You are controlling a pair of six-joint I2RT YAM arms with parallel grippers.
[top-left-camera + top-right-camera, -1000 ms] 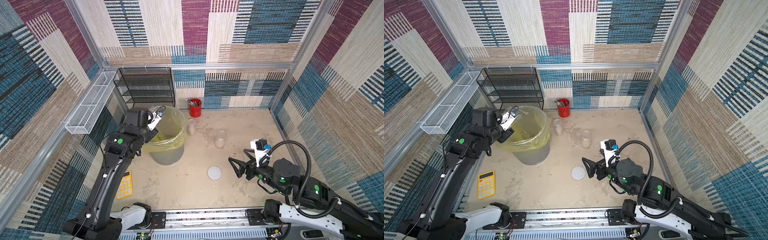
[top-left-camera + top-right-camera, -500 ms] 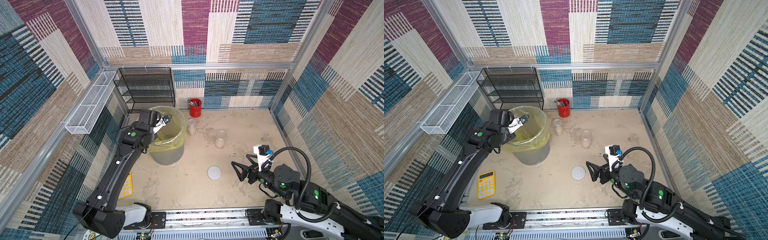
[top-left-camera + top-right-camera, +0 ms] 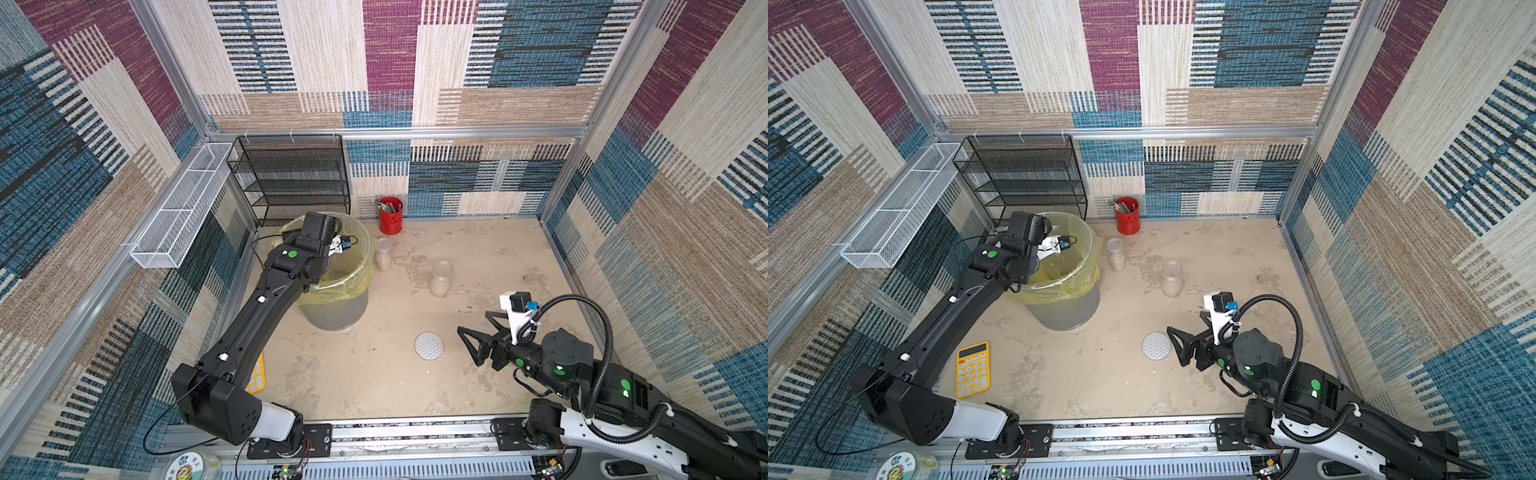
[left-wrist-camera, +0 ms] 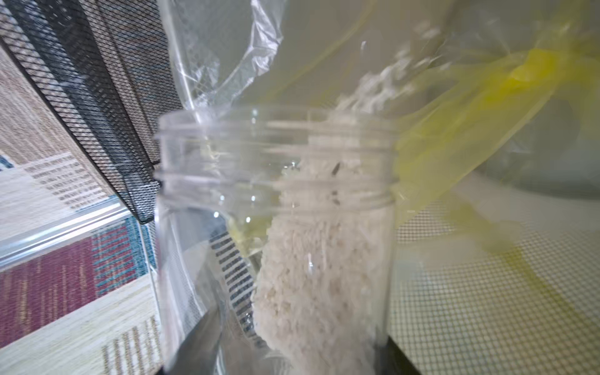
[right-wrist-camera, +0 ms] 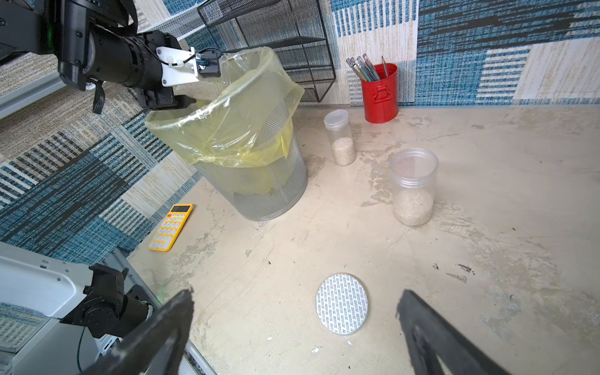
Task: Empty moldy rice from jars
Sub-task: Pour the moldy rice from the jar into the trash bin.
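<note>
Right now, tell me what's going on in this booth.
The left gripper holds a clear plastic jar tipped over the grey mesh bin with a yellow liner, and off-white rice is spilling from its mouth into the bin. The right gripper hangs open above the table near a round silver seal disc. A narrow clear jar and a wider clear jar stand on the table with rice in them.

I've got my right claw (image 5: 296,295) spread wide above the surface (image 5: 487,227), with a round silver disc (image 5: 342,303) lying flat on the table ahead of it. Beyond it, the wide jar (image 5: 413,186) and the capped narrow jar (image 5: 340,138) stand upright, rice (image 5: 413,207) low in both.
</note>
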